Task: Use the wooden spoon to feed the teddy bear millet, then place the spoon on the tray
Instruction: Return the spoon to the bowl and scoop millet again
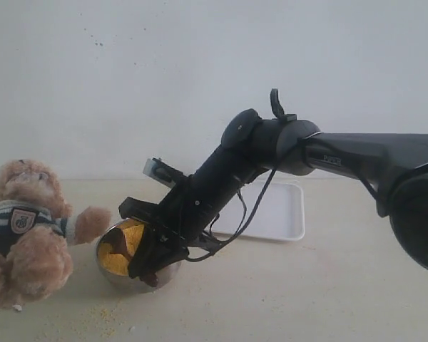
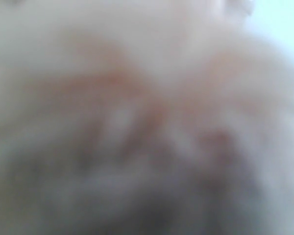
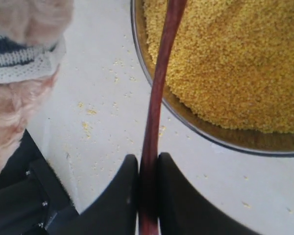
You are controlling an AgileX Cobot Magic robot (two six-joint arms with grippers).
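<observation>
The right gripper [image 3: 148, 166] is clamped on the slim handle of the wooden spoon [image 3: 159, 88], one black finger pressed to each side of it. The handle runs from the fingers across the rim of the steel bowl [image 3: 196, 128] and over the millet [image 3: 235, 63], which fills the bowl in a bright yellow heap. The spoon's oval end lies past the edge of the right wrist view.

In the exterior view the teddy bear [image 1: 25, 228] is held up at the left above the table [image 1: 307, 299], one paw reaching just beside the bowl. Loose grains [image 3: 88, 111] lie scattered on the table between bear and bowl. The tray [image 1: 278, 214] lies flat behind the right arm, well apart from the spoon.

The left wrist view is only a pale, peach-tinged blur, probably fur right against the lens, so I cannot tell the left gripper's state. Black hardware [image 3: 24, 196] shows beside the bear
</observation>
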